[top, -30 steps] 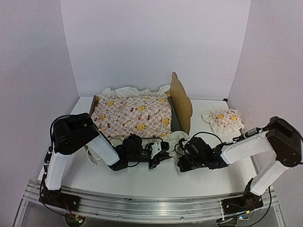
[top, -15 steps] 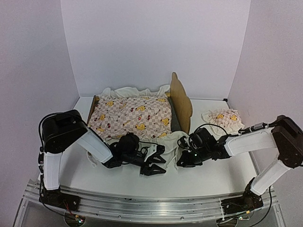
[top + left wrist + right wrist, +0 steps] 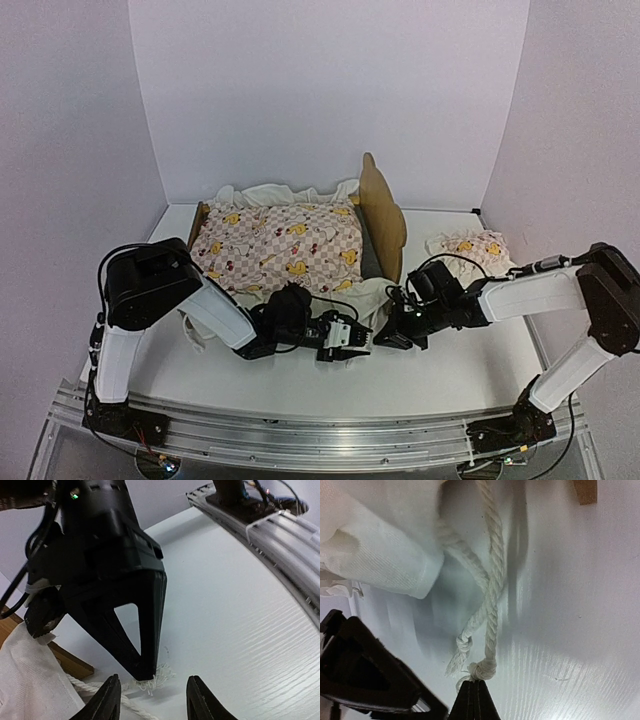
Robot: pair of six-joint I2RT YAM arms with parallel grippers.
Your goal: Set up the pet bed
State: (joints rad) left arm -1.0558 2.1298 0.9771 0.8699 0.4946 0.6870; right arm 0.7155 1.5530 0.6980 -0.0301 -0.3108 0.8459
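The pet bed (image 3: 383,215), light wood with an ear-shaped headboard, stands mid-table under a pink duck quilt (image 3: 285,245). White cloth (image 3: 365,292) spills over its near side. Two white cords (image 3: 492,585) trail from that cloth (image 3: 380,545) onto the table. My right gripper (image 3: 476,692) is shut on the knotted, frayed end (image 3: 485,669) of one cord; the other knotted end (image 3: 462,644) lies loose beside it. My left gripper (image 3: 155,697) is open, its fingers (image 3: 111,700) straddling the right gripper's tip (image 3: 145,672) and the frayed end (image 3: 160,677). Both grippers (image 3: 362,338) (image 3: 388,338) meet just before the bed.
A small matching pillow (image 3: 470,252) lies to the right of the bed. A wooden bed leg (image 3: 67,659) stands close to the left gripper. The metal rail (image 3: 280,530) with the arm bases runs along the near edge. White walls enclose the table (image 3: 300,385).
My left gripper has gone from shut to open and slid right, up to the right gripper's tip. The right gripper stayed shut and rose slightly.
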